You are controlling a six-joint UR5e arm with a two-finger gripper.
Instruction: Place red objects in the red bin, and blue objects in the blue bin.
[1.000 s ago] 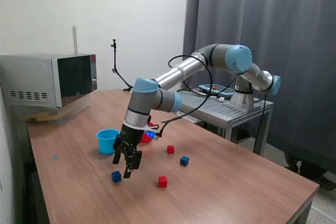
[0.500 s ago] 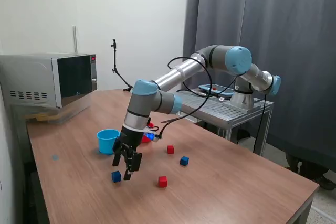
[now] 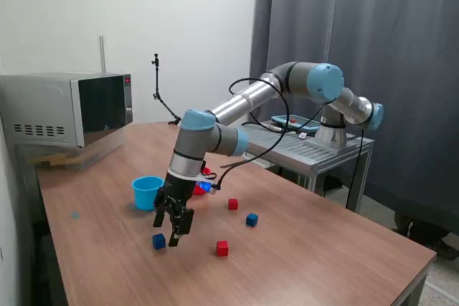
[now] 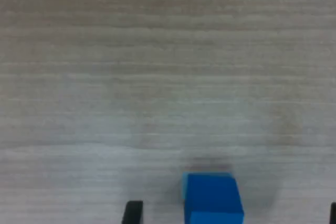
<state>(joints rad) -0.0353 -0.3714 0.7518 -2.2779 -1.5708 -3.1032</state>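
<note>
End effector [image 3: 174, 228] hovers spread wide and empty just above a blue cube [image 3: 158, 241] on the table [image 3: 323, 256]. Second blue cube [image 3: 251, 219] and two red cubes [image 3: 222, 248] [image 3: 232, 204] lie apart; cyan cup [image 3: 147, 192] near, red cup [image 3: 201, 185] mostly hidden behind arm.

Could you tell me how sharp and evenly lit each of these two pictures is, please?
Exterior view: evenly lit and sharp, with only soft shadows under the hand and the cubes on the table. Wrist view: soft all over, the wood grain smeared, the blue cube blurred at its edges and cut off by the frame, a faint shadow beside it.
</note>
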